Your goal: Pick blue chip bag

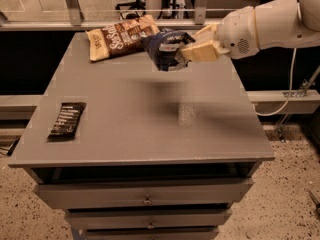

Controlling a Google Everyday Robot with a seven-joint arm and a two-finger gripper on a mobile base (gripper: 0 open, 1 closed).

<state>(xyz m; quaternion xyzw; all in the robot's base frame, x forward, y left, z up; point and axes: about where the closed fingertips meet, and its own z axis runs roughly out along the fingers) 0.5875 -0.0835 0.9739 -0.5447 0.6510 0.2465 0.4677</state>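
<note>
The white arm (pixel 270 21) is seen entering from the upper right of the frame and is stretched leftward, almost level, above the far part of the table. At its end the cream-coloured gripper (pixel 183 52) is held in the upper middle of the frame, pointing left. Its fingers are pressed onto the right end of the blue chip bag (pixel 164 49), which is pinched between them.

The bag is held in the air, clear of the grey table top (pixel 150 139), and juts leftward from the fingertips. A soft shadow is cast on the surface below it.

Just left of the held bag, at the far edge of the table, a brown-and-cream snack bag (pixel 121 38) is laid flat. A flat black bar wrapper (pixel 66 119) is placed near the left edge, well apart from both.

Drawers (pixel 145 195) are seen under the table top. A speckled floor (pixel 292 194) is visible at the lower right, a white cable (pixel 289 79) hangs at the right, and a metal railing (pixel 72 4) runs behind the table.
</note>
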